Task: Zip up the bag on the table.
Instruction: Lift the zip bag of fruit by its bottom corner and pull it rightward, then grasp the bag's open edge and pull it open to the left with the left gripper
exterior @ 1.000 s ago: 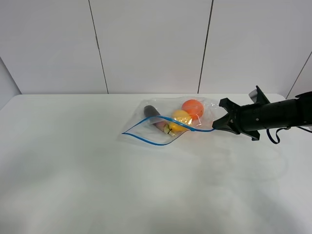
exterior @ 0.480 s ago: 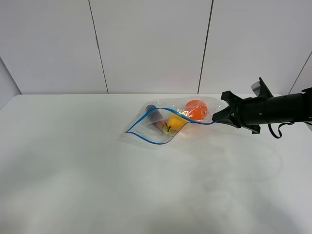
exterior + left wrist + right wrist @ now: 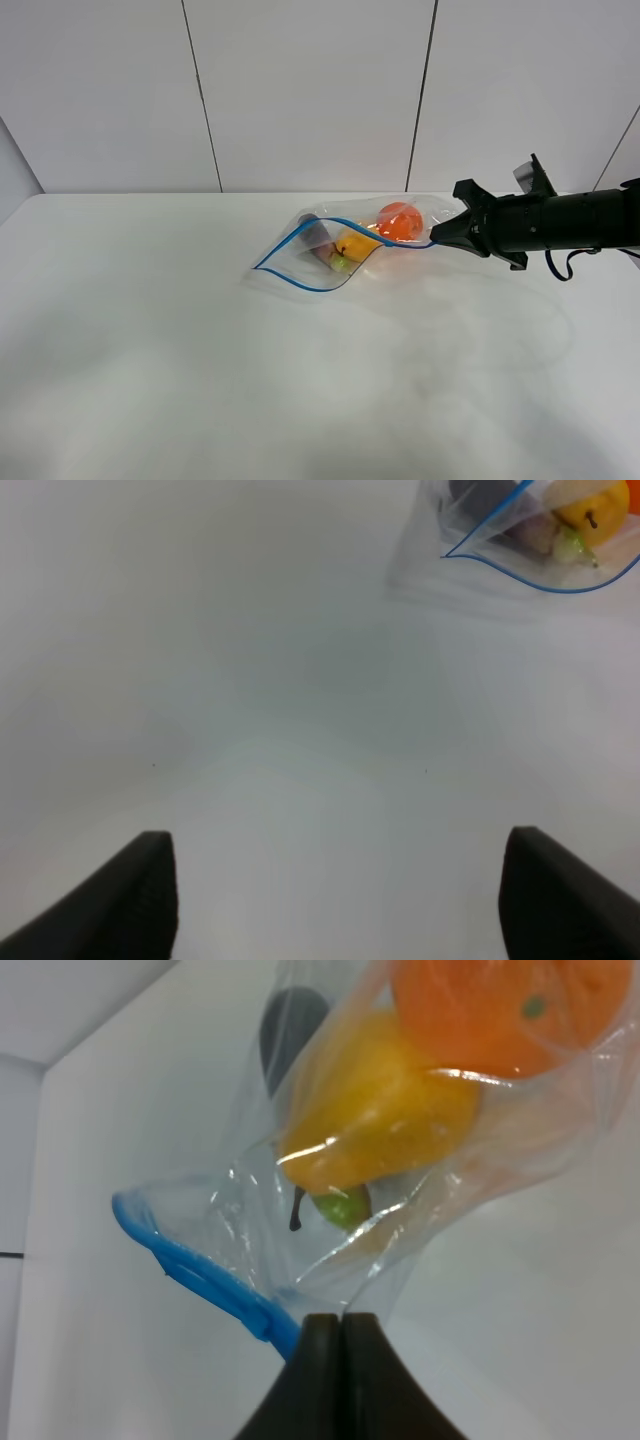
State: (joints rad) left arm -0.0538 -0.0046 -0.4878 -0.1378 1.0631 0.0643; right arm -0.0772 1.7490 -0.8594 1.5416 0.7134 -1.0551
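Bag (image 3: 345, 245) sits toward the far side of the bench (image 3: 200, 350), slightly right of centre, just left of the right hand (image 3: 435, 243). It is clear, crinkled plastic with a blue zipper strip (image 3: 300, 283) along the mouth.

Mouth: open. The two sides of the strip bow apart into a wide loop facing the front-left. They meet at a point on the left and come together again at the right end, where the hand has them.

Right hand: reaches in from the right edge of the high view on a black arm held roughly level. Its jaws are closed tight, pinching the bag's right-hand corner at the end of the zipper strip. The wrist view shows the fingers pressed together with blue strip and clear film caught between them. That corner looks raised off the bench, and the left end of the bag rests on the surface.

Contents, seen through the plastic:
- orange fruit (image 3: 398, 221) nearest the pinched corner
- yellow fruit (image 3: 355, 245) just beside it, toward the mouth
- small green bit (image 3: 341, 263) touching the yellow one
- dark purple piece (image 3: 315, 235) farthest from the hand

Left hand (image 3: 340, 900): seen only in its own wrist view. Its jaws are spread wide with nothing between them, over bare bench. The bag's open end shows at the far corner of that view, well apart from the fingers.
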